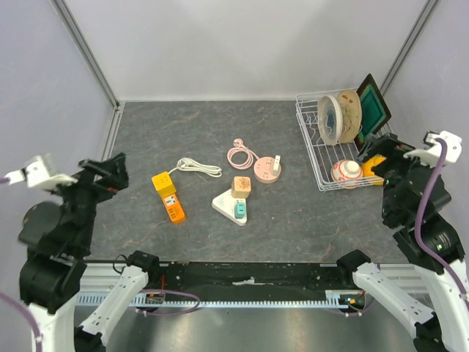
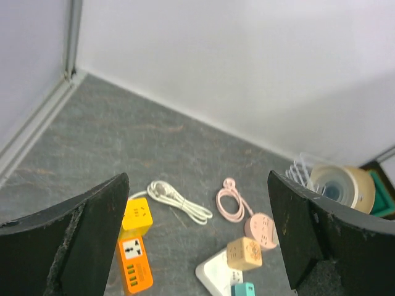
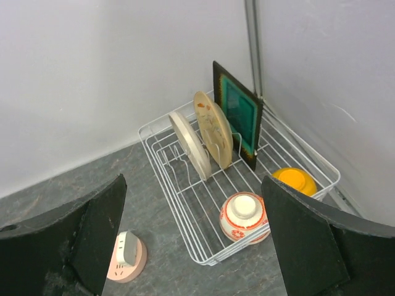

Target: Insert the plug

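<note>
A: Where do we see the white plug?
B: Near the middle of the tabletop, on the round pink power strip. Our left pincer and right pincer, all 2, gape wide and empty.

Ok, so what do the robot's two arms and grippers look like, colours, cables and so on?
Both arms are mostly black with white lower links. The left arm and right arm each carry a white wrist block and a lavender cable. The left gripper and right gripper have two broad matte black wedge-shaped fingers; no markings are legible.
</note>
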Controlling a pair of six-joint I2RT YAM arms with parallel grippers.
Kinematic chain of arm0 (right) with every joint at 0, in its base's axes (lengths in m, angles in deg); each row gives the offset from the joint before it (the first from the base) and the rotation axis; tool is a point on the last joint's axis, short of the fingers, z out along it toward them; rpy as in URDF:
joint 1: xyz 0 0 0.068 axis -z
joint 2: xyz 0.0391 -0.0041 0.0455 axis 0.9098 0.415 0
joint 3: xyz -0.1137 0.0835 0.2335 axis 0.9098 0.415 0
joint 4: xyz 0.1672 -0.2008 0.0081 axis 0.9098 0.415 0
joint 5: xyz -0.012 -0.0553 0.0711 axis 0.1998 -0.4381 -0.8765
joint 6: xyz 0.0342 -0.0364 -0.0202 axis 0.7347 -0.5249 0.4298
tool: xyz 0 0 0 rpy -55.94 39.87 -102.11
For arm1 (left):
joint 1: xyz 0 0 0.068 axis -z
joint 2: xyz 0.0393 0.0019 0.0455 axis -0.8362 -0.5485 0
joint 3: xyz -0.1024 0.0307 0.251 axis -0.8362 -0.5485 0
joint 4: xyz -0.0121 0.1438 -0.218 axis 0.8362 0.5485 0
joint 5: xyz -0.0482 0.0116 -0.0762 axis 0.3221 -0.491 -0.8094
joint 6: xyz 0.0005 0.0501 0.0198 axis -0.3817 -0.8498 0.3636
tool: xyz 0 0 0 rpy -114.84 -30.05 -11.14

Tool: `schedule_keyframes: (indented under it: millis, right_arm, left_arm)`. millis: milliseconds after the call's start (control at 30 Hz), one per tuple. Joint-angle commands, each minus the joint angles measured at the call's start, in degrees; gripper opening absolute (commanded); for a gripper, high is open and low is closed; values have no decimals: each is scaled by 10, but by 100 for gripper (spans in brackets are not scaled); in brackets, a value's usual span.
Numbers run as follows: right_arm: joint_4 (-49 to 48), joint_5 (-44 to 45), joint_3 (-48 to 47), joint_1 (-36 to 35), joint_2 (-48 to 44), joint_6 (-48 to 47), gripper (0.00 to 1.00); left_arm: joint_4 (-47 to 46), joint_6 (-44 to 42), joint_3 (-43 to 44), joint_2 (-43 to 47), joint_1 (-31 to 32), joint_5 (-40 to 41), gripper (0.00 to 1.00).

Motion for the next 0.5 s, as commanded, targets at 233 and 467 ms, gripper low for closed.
schedule_keyframes:
  millis: [233,467]
  right_arm:
    - [-21,37,38,1,-105,-48,98]
    - [-24,31,59,1,-156,-53,98]
  left_arm:
    - [23,-42,52,109,-1,69,100]
    - [22,-48,36,151,-1,71,100]
